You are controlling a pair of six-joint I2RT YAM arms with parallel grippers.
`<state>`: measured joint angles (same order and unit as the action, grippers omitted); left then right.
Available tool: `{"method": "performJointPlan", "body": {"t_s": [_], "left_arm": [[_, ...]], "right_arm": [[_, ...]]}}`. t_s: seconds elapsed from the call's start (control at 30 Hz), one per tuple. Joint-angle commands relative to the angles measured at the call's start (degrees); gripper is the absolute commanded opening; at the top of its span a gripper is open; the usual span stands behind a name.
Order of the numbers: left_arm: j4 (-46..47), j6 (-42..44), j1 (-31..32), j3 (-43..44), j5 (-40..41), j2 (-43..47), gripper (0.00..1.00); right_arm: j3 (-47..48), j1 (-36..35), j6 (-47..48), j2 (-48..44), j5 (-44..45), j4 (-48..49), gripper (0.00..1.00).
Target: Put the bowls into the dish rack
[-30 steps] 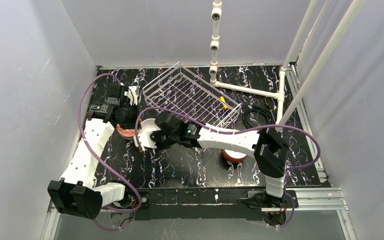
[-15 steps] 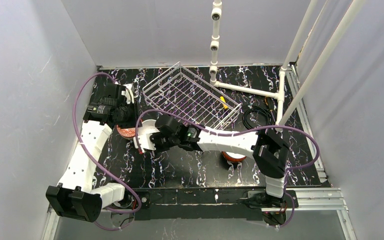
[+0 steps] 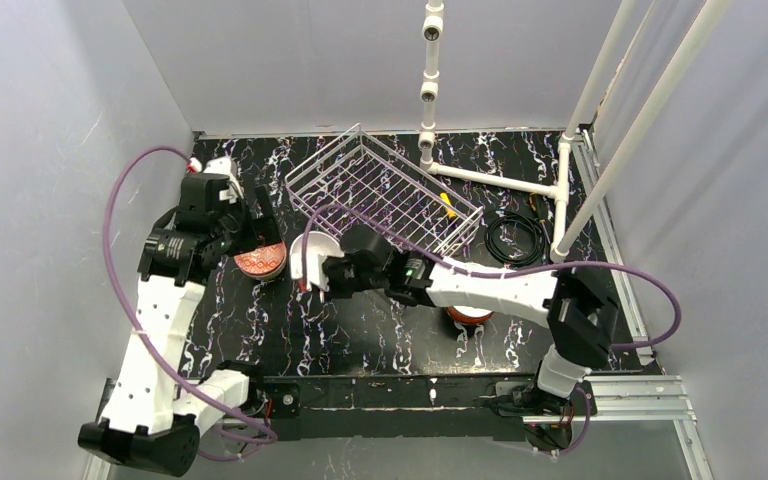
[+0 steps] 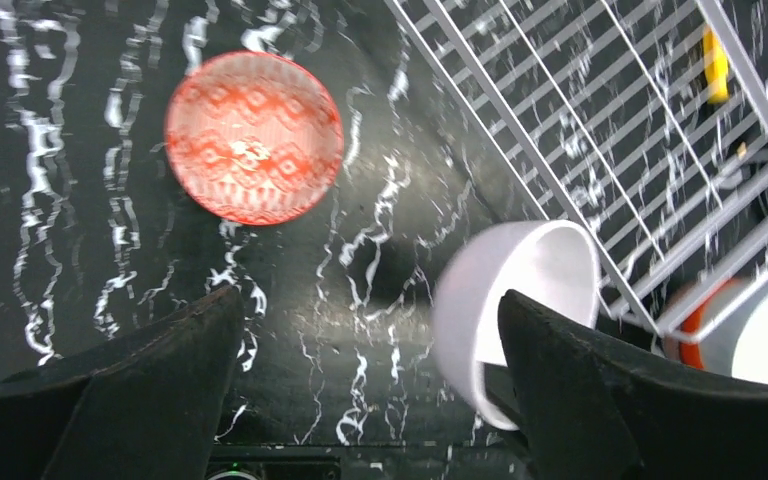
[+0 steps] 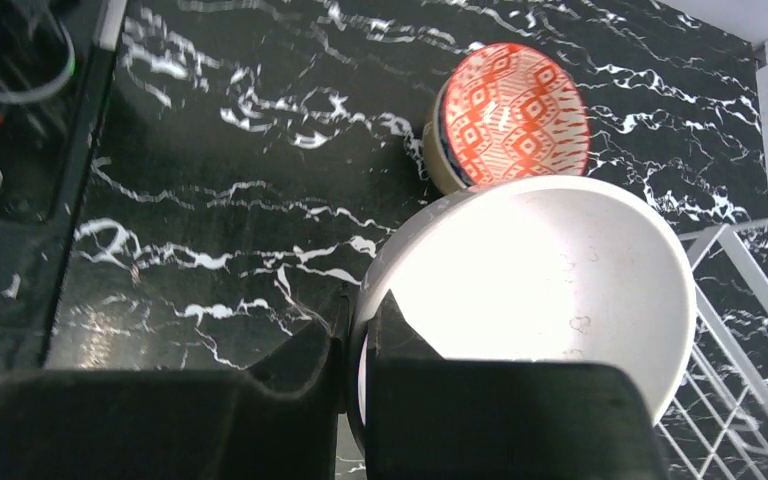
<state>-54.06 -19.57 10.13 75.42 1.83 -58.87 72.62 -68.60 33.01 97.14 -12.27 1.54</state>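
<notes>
A white bowl (image 3: 310, 258) (image 5: 550, 270) hangs on edge beside the near-left corner of the wire dish rack (image 3: 385, 195) (image 4: 600, 120). My right gripper (image 3: 328, 275) (image 5: 360, 335) is shut on its rim, one finger inside and one outside. A red-patterned bowl (image 3: 260, 262) (image 4: 253, 137) (image 5: 513, 115) rests on the table, pattern side up, left of the white one. My left gripper (image 3: 252, 225) (image 4: 370, 390) hovers above it, open, with nothing between its fingers. An orange bowl (image 3: 468, 315) (image 4: 750, 330) sits partly hidden under the right arm.
A white pipe frame (image 3: 490, 178) stands behind and right of the rack. A black cable coil (image 3: 510, 238) lies to the rack's right. A small yellow item (image 3: 447, 205) shows at the rack's right end. Grey walls close in both sides.
My left gripper has gone from shut to open and risen away from the red-patterned bowl, which now shows more fully. The right gripper has carried the white bowl slightly right, toward the rack.
</notes>
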Motion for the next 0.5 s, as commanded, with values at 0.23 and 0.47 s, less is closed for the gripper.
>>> {"method": "performJointPlan", "body": {"t_s": [0.23,0.47], "left_arm": [[0.68,-4.67,-0.22,-0.1,10.59,8.15,0.98],[0.19,-4.69,-0.2,-3.5,2.92,9.54,0.98]], "right_arm": [[8.65,18.24,-51.21,2.06,2.16,21.71,0.01],[22.25,25.3,-85.27,18.91,10.52,20.74,0.01]]}}
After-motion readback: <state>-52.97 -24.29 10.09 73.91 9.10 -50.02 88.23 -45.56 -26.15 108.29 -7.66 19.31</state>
